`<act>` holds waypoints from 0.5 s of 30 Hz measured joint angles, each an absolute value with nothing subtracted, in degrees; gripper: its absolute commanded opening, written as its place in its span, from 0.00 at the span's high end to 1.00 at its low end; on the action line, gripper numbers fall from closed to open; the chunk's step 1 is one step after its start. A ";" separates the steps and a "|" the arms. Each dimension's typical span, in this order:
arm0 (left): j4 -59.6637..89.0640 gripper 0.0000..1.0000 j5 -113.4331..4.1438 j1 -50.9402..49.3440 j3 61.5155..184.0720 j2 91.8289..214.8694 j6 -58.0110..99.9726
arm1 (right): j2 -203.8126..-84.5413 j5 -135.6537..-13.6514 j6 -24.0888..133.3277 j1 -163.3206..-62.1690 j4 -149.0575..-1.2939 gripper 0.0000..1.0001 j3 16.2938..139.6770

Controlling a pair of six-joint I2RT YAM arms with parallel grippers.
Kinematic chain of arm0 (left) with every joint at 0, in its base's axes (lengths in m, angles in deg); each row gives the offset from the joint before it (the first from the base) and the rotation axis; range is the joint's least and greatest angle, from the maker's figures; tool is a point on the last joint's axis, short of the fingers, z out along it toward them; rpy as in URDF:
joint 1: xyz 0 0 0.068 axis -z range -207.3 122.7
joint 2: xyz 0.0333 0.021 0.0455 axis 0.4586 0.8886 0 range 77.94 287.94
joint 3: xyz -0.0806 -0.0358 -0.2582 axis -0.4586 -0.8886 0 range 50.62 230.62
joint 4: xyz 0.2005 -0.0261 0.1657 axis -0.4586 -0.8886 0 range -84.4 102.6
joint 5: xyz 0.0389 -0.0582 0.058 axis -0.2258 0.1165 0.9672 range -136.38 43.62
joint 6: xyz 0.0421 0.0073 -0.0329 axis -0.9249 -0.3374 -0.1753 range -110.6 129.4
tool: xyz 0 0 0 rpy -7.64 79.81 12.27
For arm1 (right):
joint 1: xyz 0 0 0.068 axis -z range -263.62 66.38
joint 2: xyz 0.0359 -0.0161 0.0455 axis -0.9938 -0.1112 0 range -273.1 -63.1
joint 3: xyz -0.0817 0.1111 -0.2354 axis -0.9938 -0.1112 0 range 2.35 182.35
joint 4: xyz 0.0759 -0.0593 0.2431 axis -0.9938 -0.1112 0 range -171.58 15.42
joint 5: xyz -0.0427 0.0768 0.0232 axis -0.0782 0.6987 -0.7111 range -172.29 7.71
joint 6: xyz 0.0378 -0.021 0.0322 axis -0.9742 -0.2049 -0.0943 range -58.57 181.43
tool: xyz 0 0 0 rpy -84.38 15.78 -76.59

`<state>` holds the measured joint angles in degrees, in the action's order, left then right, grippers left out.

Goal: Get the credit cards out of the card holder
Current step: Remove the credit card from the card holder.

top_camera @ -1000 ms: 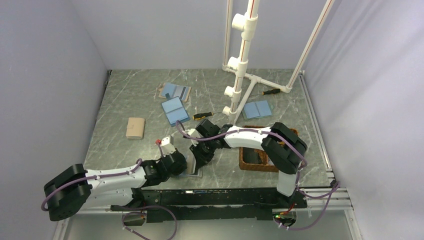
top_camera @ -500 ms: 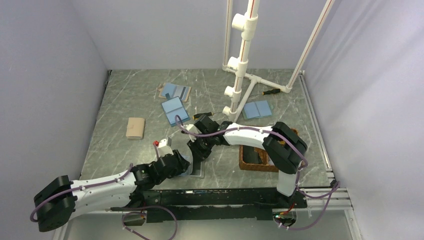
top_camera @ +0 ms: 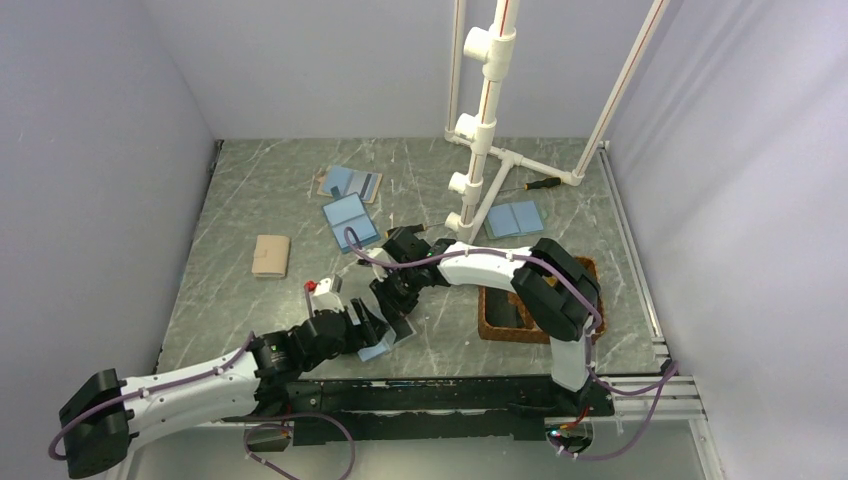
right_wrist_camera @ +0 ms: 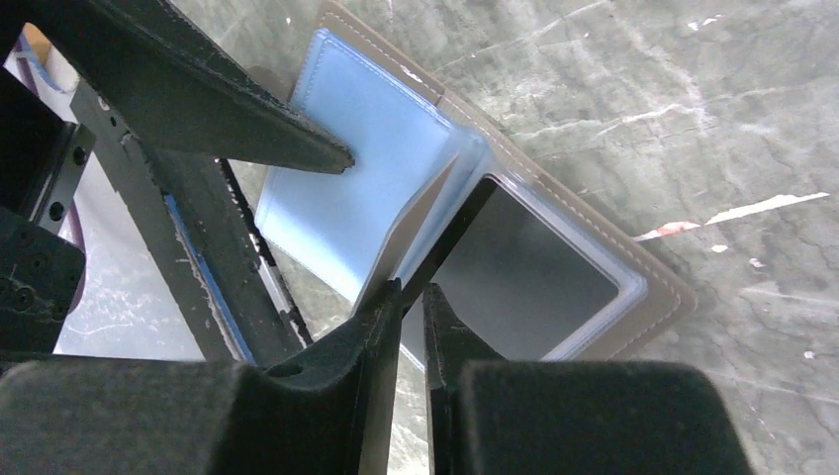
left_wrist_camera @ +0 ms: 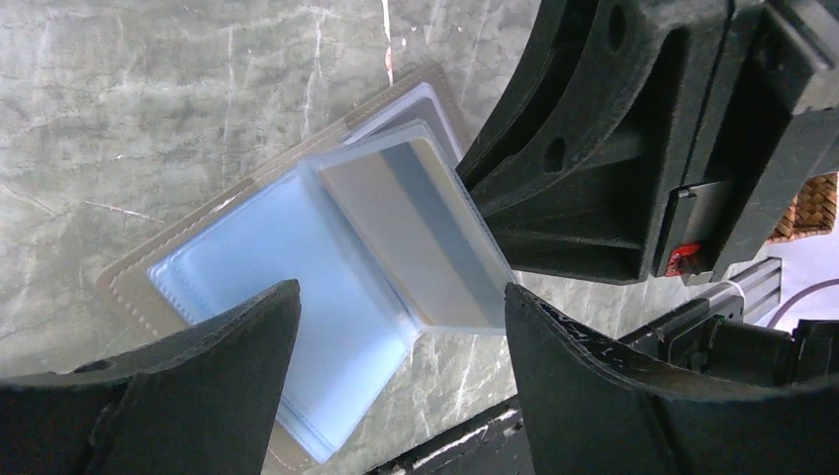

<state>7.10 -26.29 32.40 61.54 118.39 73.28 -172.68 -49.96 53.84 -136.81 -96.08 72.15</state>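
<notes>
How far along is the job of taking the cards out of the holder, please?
Done: the holder lies open on the table, blue inside up. In hand: the right pincer is shut on the edge of one clear pocket page, tilted up over the holder; the left pincer hovers open above. Left: pulling any card clear and setting it down; whether any remain inside, I cannot tell.

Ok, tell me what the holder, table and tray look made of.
Holder: matte blue leather or faux leather, going by the soft sheen and the stitched tan edge; its pockets look like clear glossy plastic. Table: grey-green with pale veins, so marble or a printed imitation. Tray: brown wicker, with the weave visible.
</notes>
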 measured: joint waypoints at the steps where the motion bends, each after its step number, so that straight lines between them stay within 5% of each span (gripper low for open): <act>1: 7.12 0.19 -26.50 32.40 61.35 117.93 73.28 | -172.70 -49.74 53.75 -136.87 -96.08 0.83 72.15; 15: 8.83 0.21 -27.25 32.40 59.95 116.33 74.74 | -172.72 -43.36 52.66 -136.81 -95.95 0.84 72.15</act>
